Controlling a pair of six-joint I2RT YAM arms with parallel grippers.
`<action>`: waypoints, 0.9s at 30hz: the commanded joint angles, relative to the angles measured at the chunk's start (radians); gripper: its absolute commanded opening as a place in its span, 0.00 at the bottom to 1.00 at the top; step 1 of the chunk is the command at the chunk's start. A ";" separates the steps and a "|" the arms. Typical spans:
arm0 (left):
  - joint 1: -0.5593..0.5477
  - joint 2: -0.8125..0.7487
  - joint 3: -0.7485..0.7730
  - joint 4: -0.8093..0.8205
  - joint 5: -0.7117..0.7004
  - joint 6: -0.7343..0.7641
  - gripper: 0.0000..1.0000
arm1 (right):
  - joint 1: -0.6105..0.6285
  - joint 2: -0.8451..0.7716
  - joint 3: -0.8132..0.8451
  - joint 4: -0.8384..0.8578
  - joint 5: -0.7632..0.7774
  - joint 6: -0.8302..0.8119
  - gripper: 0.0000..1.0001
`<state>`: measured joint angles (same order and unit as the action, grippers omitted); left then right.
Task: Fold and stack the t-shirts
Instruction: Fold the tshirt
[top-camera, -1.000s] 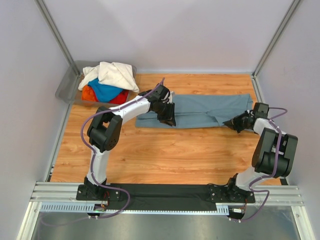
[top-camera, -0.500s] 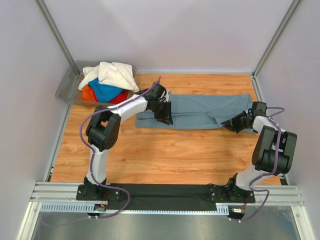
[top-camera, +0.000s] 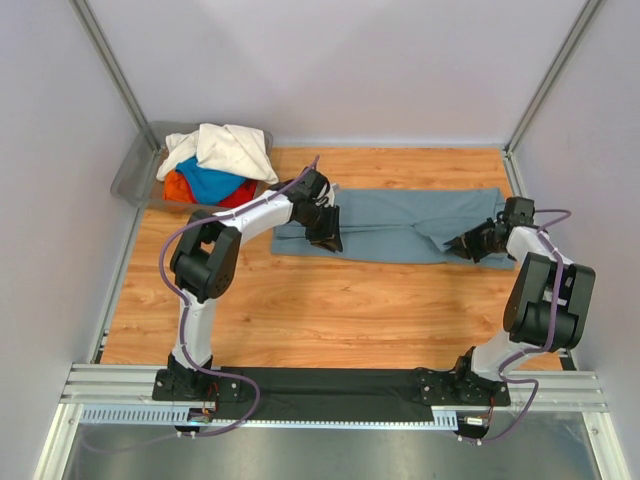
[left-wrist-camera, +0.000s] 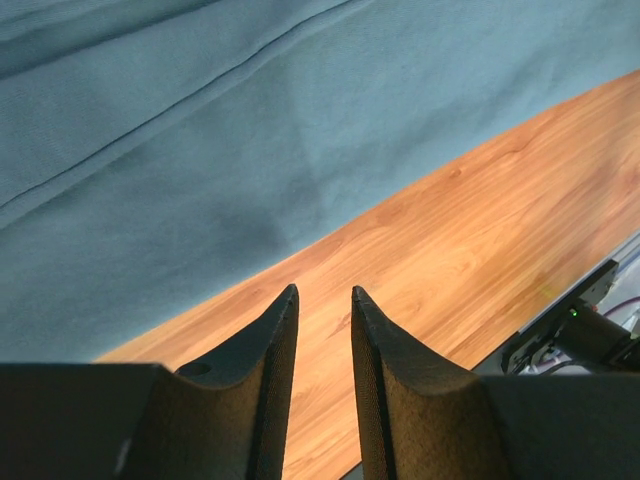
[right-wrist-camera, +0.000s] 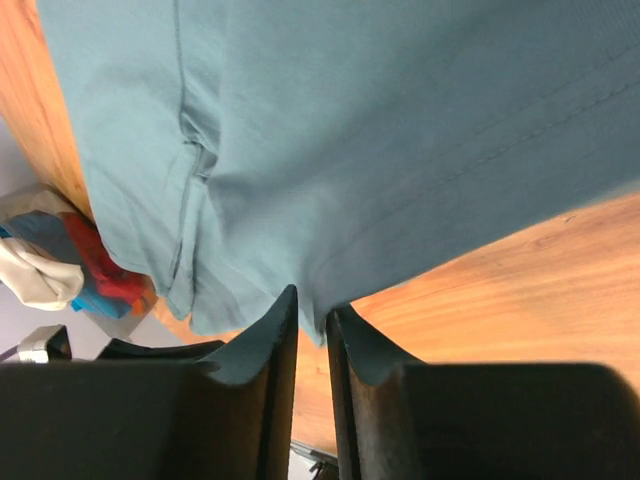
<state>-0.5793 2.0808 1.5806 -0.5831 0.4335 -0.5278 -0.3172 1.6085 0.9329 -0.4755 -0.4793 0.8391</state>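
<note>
The slate grey-blue t-shirt (top-camera: 400, 225) lies flat on the wooden tabletop (top-camera: 300, 300), folded into a long narrow band that runs left to right across the far half, closer to the right side. Its far edge is straight. Its near edge is uneven, with a folded flap showing right of the middle. The wrist views show smooth cloth with stitched seam lines and a doubled hem along one side.

Three more t-shirts are piled in the grey plastic bin (top-camera: 135, 175) at the far left corner. A cream-white t-shirt (top-camera: 230, 148) is draped on top, over a bright blue t-shirt (top-camera: 210, 182) and a red-orange t-shirt (top-camera: 178, 186).

The left gripper (left-wrist-camera: 324, 290) sits at the left end of the grey-blue band, by its near edge. Its jaws are partly open, with bare wood showing in the gap, so it holds nothing. Its tips are over the tabletop, just beside the edge of the cloth.

The right gripper (right-wrist-camera: 312, 298) is at the near edge of the band towards its right end, pointing left. Its jaws are almost closed, with only a thin slit between them. The shirt's edge dips down right at the tips, but whether they pinch the cloth or merely touch it cannot be told.
</note>
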 joint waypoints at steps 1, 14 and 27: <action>0.015 -0.068 -0.011 0.019 0.020 0.020 0.35 | 0.006 -0.042 0.072 -0.070 0.036 -0.009 0.22; 0.036 -0.070 -0.013 0.017 0.033 0.028 0.35 | 0.050 0.011 0.112 0.028 0.079 -0.005 0.00; 0.061 -0.064 -0.022 0.025 0.050 0.029 0.35 | 0.081 0.148 0.331 0.015 0.127 -0.028 0.00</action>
<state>-0.5262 2.0716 1.5597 -0.5789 0.4595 -0.5144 -0.2413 1.7256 1.1976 -0.4892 -0.3737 0.8295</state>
